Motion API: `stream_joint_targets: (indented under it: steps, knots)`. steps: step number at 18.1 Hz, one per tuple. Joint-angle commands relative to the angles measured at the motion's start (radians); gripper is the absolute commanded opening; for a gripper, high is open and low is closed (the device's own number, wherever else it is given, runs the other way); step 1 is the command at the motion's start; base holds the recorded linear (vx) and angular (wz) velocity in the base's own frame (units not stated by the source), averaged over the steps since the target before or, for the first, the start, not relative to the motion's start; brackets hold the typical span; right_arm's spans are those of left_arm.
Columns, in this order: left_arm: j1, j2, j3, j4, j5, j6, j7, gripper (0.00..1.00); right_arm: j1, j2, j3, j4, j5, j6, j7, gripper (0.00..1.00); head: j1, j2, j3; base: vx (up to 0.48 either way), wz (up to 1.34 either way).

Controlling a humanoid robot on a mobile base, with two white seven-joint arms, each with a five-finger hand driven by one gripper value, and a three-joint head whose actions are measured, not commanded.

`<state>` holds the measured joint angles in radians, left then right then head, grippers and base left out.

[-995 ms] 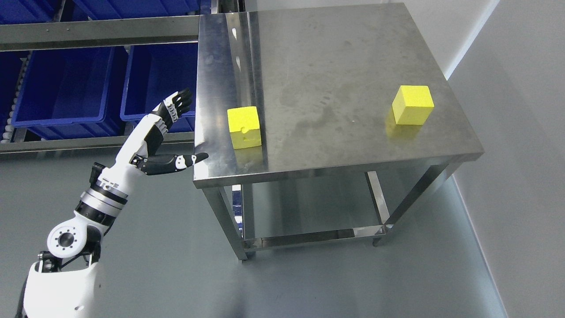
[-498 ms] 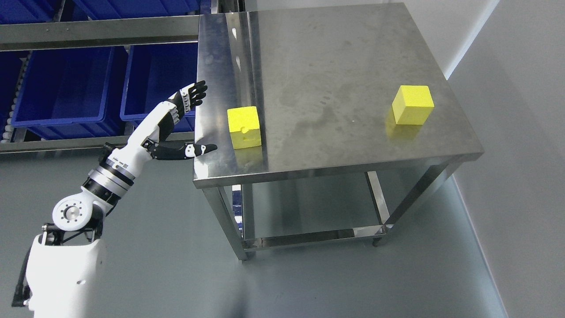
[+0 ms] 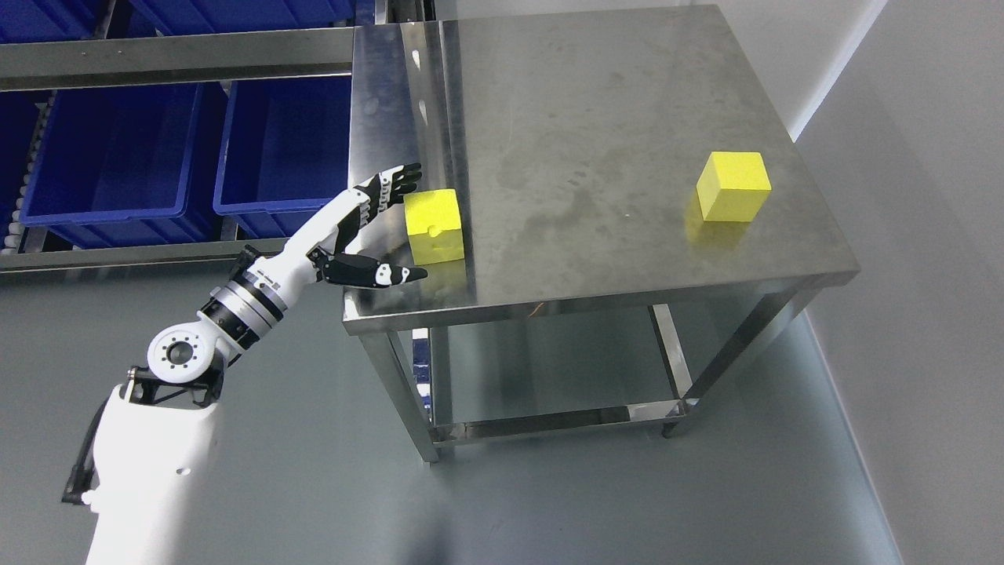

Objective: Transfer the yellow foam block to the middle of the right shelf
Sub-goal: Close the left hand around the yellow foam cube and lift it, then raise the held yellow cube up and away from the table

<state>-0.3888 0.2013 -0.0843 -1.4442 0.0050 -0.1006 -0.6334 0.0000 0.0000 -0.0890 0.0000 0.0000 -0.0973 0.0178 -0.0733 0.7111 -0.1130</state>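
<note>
- Your left hand (image 3: 375, 227) sits at the near-left corner of the steel table (image 3: 596, 102), spread wide and holding nothing. The fingers (image 3: 390, 182) reach along the far side of the yellow block (image 3: 434, 225), and the thumb (image 3: 388, 275) stretches along its near side.
- That spread looks set up as a bracket: the block lies in the gap between fingers and thumb, so closing the hand should pinch it from two opposite faces. I judge the grasp as not yet made, since neither fingers nor thumb clearly press the foam.
- The block you are after stands flat on the table close to the left edge, with a small notch showing on its front face. Being so near the edge suits an arm that comes in low from the left.
- A second yellow block (image 3: 733, 185) rests well apart, towards the table's right side. Take care that you mean the near one, because the hand frames only that.
- Foam gives under pressure, so a gentle squeeze should hold it, while a hard one may deform it.
- Blue bins (image 3: 196, 149) sit on a rack beyond the table's left edge, behind the arm; mind them on the lift.
- Your right arm is out of sight, and so is any shelf on the right.
</note>
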Motion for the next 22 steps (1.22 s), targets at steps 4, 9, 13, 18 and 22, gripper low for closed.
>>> stream_joint_targets:
  steps: [4,9,13,18,22]
  knots:
    - [-0.082,-0.046,-0.069,0.219,-0.076,-0.011,-0.022,0.85,-0.002,-0.017,0.0,-0.017,0.0,0.001,0.001,1.0,0.0,0.0,0.0,0.0,0.0]
    - [-0.081,-0.095,0.007,0.219,-0.072,-0.046,-0.02,0.54,-0.002,-0.017,0.0,-0.017,0.0,0.001,0.001,1.0,0.0,0.0,0.0,0.0,0.0]
    - [-0.084,-0.184,0.104,0.209,-0.069,-0.175,-0.022,0.34,-0.003,-0.017,0.0,-0.017,0.0,0.001,0.001,1.0,0.0,0.0,0.0,0.0,0.0]
    - [-0.146,-0.184,0.166,0.15,0.097,-0.217,0.062,0.36,-0.002,-0.017,0.0,-0.017,0.0,0.001,0.001,1.0,0.0,0.0,0.0,0.0,0.0]
    - [-0.141,-0.184,0.17,0.13,0.13,-0.368,0.461,0.36,-0.002,-0.017,0.0,-0.017,0.0,0.001,0.001,1.0,0.0,0.0,0.0,0.0,0.0]
